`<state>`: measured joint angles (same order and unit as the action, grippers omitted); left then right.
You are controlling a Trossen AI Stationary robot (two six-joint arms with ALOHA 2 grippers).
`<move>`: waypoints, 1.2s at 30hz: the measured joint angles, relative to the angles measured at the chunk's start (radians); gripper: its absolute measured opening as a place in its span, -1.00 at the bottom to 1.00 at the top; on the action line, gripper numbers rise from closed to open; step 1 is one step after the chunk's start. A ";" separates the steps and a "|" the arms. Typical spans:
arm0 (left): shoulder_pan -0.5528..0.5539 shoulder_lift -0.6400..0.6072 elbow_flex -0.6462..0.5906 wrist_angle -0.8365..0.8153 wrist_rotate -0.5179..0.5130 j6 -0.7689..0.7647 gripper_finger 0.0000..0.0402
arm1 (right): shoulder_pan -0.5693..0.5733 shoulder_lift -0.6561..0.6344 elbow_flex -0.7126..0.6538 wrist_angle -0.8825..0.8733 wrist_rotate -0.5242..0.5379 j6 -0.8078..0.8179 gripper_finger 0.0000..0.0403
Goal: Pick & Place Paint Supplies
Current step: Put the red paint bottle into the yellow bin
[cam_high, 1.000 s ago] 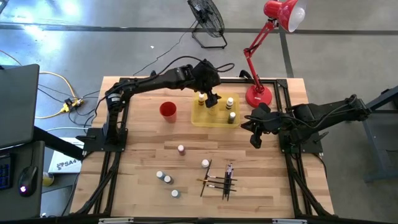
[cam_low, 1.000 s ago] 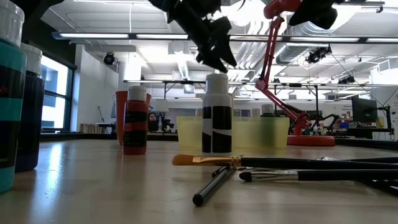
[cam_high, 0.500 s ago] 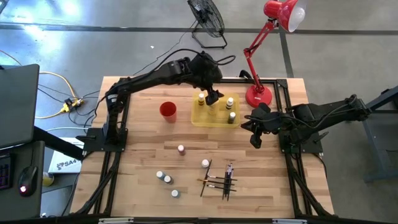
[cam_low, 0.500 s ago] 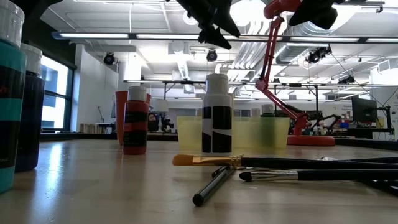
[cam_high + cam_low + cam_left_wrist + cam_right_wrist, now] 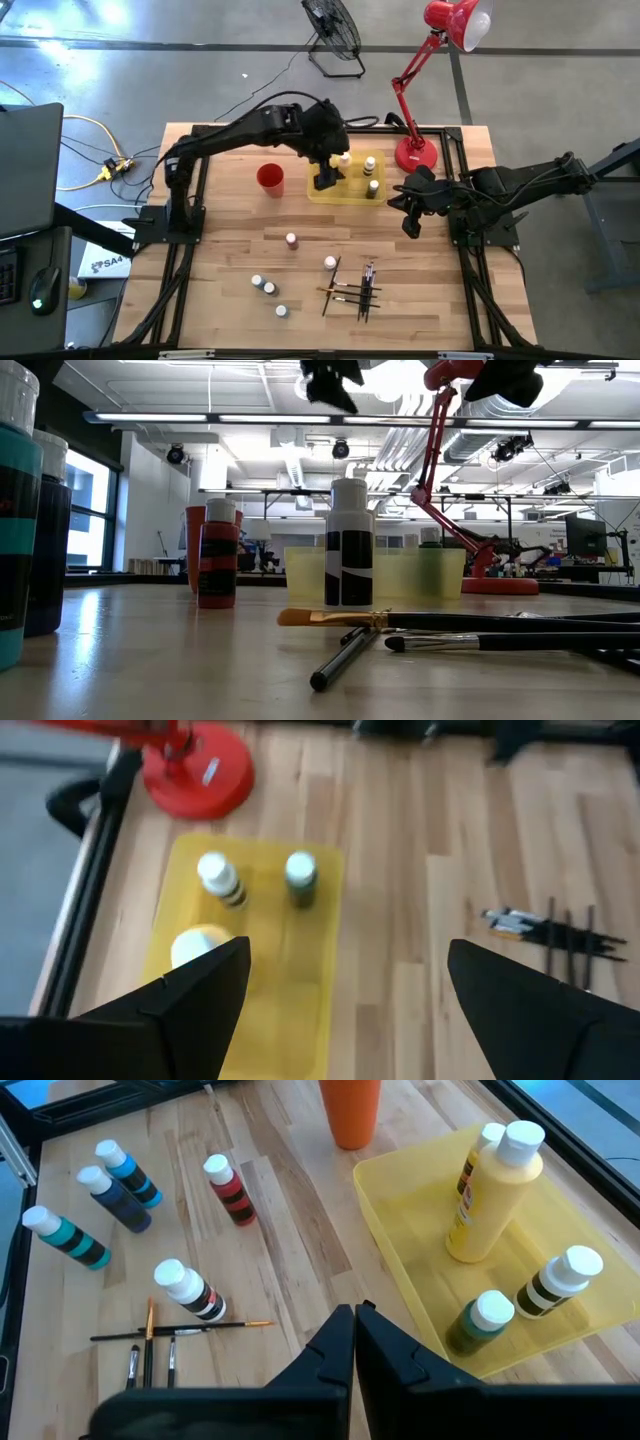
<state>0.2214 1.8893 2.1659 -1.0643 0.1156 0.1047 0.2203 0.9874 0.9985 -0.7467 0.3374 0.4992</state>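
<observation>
**Mia:** What just changed?

**Sam:** The left gripper (image 5: pixel 325 180) was over the middle of the yellow tray (image 5: pixel 352 194) a moment ago. Now it has slid to the tray's left edge and gone up high. Its jaws are wide open and hold nothing.

**Mia:** So it let something go?

**Sam:** I think so. A big yellow bottle (image 5: pixel 492 1197) stands in the tray (I did not see it drop). Beside it are a green bottle (image 5: pixel 476 1323), a striped bottle and another small bottle, which makes four inside.

**Mia:** What is left outside?

**Sam:** A red bottle (image 5: pixel 291 240) stands alone on the tabletop (image 5: pixel 230 260), nearer than the red cup (image 5: pixel 269 178). A black-and-white bottle (image 5: pixel 330 263) stands just beside the paintbrushes (image 5: pixel 355 291). Three more bottles (image 5: pixel 268 290) sit near the left front. The brushes lie in a little pile, to the right of those three.

**Mia:** And the other arm?

**Sam:** The right gripper (image 5: pixel 410 228) waits over the tabletop at the right, near the red lamp (image 5: pixel 415 153). Its jaws are shut tight, with nothing in them.

**Mia:** So what does that mean?

**Sam:** One more thing is put away, I guess. The left arm looks free to fetch the next one, maybe the red bottle, since it is closest. Lots is still to go.
</observation>
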 joint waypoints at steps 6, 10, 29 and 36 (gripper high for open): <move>-0.040 -0.077 0.000 -0.018 0.005 0.005 0.66 | 0.000 0.000 0.000 0.000 0.000 0.001 -0.98; -0.093 -0.138 0.000 -0.084 0.007 0.019 0.66 | 0.000 0.000 0.000 0.001 0.000 0.001 -0.98; -0.536 -0.287 -0.001 -0.193 -0.160 -0.160 0.66 | 0.000 0.000 0.000 0.002 -0.032 -0.013 -0.98; -0.669 -0.285 -0.001 -0.233 -0.313 -0.336 0.66 | 0.000 0.000 0.000 0.002 -0.045 -0.014 -0.98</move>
<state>-0.4473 1.6043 2.1651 -1.2969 -0.1976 -0.2313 0.2207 0.9874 0.9989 -0.7448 0.2927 0.4853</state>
